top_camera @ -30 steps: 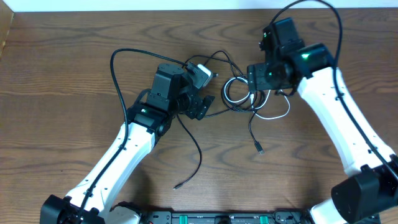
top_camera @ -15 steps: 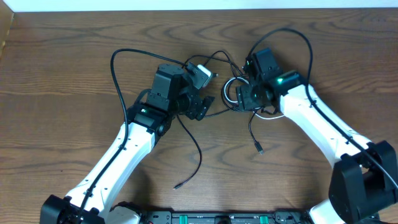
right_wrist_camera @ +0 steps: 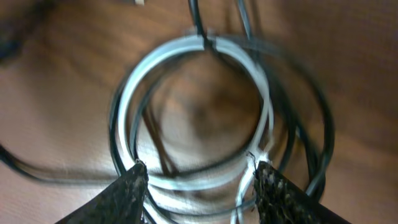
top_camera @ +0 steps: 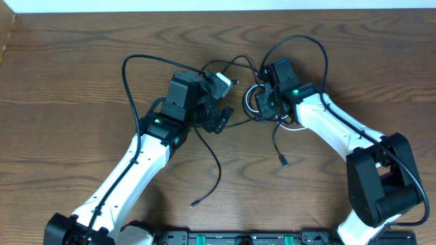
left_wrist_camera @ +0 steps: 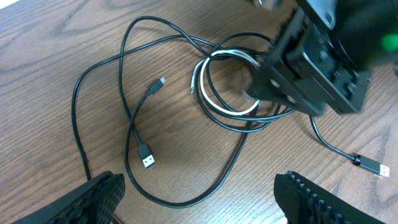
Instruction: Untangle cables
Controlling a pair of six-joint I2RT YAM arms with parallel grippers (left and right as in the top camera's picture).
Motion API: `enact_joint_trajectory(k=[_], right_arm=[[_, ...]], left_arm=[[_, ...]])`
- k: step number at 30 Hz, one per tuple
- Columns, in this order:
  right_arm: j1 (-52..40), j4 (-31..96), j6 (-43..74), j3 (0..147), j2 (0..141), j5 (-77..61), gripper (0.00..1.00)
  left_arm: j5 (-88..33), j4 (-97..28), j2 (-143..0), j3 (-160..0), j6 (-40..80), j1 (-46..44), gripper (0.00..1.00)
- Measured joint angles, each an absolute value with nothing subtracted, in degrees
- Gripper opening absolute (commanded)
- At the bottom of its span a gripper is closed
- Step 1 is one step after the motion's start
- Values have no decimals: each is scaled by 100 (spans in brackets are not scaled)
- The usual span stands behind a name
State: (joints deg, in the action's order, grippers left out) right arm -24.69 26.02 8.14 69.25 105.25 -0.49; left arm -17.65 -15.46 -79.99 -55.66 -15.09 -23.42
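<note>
The wooden surface [top_camera: 61,75] carries the tangle at its middle, between the left arm [top_camera: 146,150] and the right arm [top_camera: 334,126]. The left jaws stand wide and empty, just beside the heap. The right jaws are low over it, partly spread, astride the white cable [right_wrist_camera: 186,45]. That cable lies coiled in a ring, with black cables [top_camera: 219,170] running through and around it. Nothing looks pinched yet.

The step in hand seems to be taking the white coil. To do it well, close on the white strands alone, at a part of the ring no black cord crosses. Then lift slowly and draw away from the left arm, so the black loops slide off rather than tighten. Mind the loose plug [top_camera: 285,164], which could snag.
</note>
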Motion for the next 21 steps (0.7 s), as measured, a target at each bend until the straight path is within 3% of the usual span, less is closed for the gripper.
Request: enact_joint_trajectory(k=[6, 15, 21], right_arm=[[-2469, 2145, 1479, 6925, 10525, -58, 48], [-2593, 2104, 3280, 6925, 10525, 268, 54], [-2877, 2069, 3924, 6925, 10525, 768, 52]], left_arm=[[-1765, -1546, -7999, -5566, -1509, -2342, 82], [-1765, -1549, -7999, -5566, -1509, -2342, 82], [-1765, -1564, -7999, -5566, -1509, -2342, 83]])
